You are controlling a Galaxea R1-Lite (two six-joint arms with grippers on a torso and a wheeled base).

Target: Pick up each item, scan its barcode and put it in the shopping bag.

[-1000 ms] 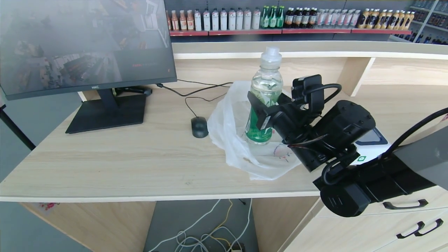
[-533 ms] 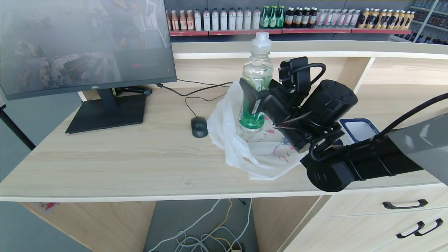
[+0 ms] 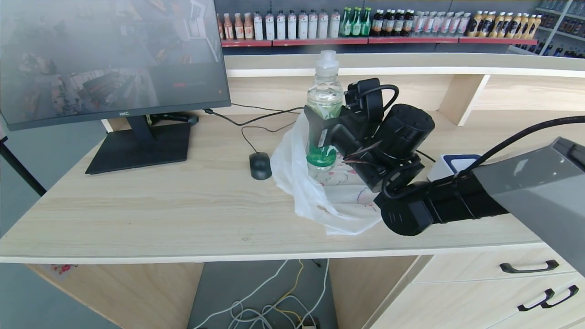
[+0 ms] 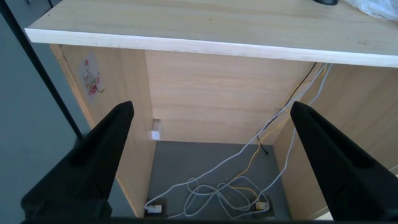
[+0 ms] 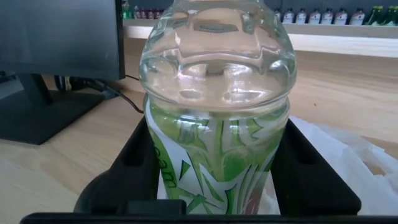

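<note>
— Wooden counter (image 3: 160, 205), shop shelves behind. Where's the bottle (image 3: 325, 93)?
— Upright between the right gripper's (image 3: 325, 135) fingers, which clamp its green label; the cap stands above the claw.
— And the shopping bag (image 3: 311, 192)?
— Crumpled on the counter just beneath that claw.
— Left gripper (image 4: 211, 109)?
— Fingers spread wide apart, in front of the counter's edge.

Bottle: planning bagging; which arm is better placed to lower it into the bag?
Right: the right gripper holds the bottle over the shopping bag; the left gripper hangs open in front of the counter.
</note>
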